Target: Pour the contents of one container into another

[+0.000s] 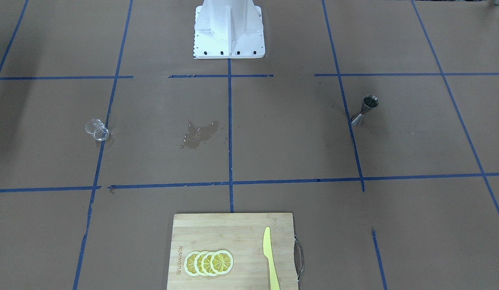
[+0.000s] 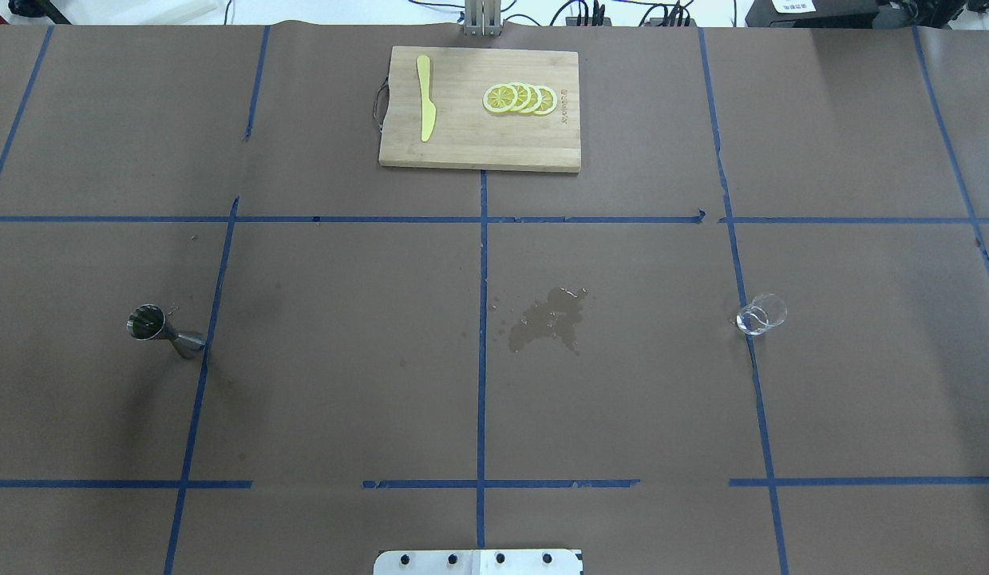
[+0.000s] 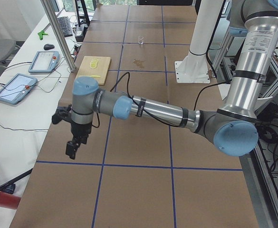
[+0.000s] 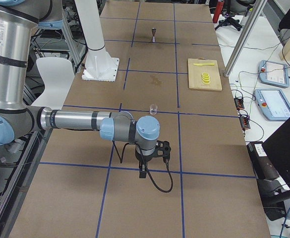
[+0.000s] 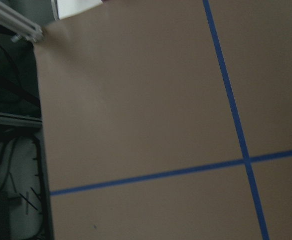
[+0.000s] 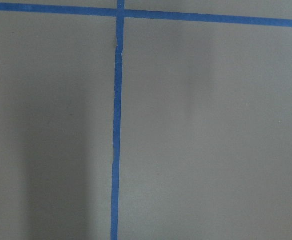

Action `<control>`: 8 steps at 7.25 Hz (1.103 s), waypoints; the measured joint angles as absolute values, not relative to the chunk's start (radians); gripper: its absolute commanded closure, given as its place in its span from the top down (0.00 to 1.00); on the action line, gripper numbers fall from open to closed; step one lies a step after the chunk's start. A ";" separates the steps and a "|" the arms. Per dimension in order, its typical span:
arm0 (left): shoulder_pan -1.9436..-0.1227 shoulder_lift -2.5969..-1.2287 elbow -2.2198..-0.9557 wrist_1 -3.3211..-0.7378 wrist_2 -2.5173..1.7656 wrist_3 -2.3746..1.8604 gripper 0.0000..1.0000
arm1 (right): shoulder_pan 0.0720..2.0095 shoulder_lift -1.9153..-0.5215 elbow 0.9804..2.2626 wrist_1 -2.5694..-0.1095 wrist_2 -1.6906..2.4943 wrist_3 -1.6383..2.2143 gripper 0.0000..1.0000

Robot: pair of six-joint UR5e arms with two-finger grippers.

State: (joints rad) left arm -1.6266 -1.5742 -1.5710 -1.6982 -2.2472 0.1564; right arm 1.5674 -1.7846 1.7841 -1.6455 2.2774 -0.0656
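Exterior right view, glass cup beyond right claw, well apart

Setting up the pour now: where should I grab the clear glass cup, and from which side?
Probably across the rounded body of the glass cup, at mid-height, coming in level from the robot's right side. It stands upright, mouth up, so a side grip leaves the rim free for tipping.
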 measured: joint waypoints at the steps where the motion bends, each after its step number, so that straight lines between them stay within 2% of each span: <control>1: -1.627 -1.534 -1.581 -1.717 -2.313 0.159 1.00 | 1.571 -1.785 1.778 -1.645 2.282 -0.069 1.00; 5: -1.625 -1.518 -1.615 -1.812 -2.351 0.154 1.00 | 1.570 -1.787 1.795 -1.644 2.288 -0.066 1.00; 8: -1.622 -1.508 -1.611 -1.771 -2.348 0.141 1.00 | 1.564 -1.774 1.826 -1.644 2.280 0.054 1.00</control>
State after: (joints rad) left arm -1.6218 -1.5079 -1.6110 -1.7707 -2.3479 0.1408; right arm 1.5642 -1.7742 1.8256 -1.6440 2.2802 0.0539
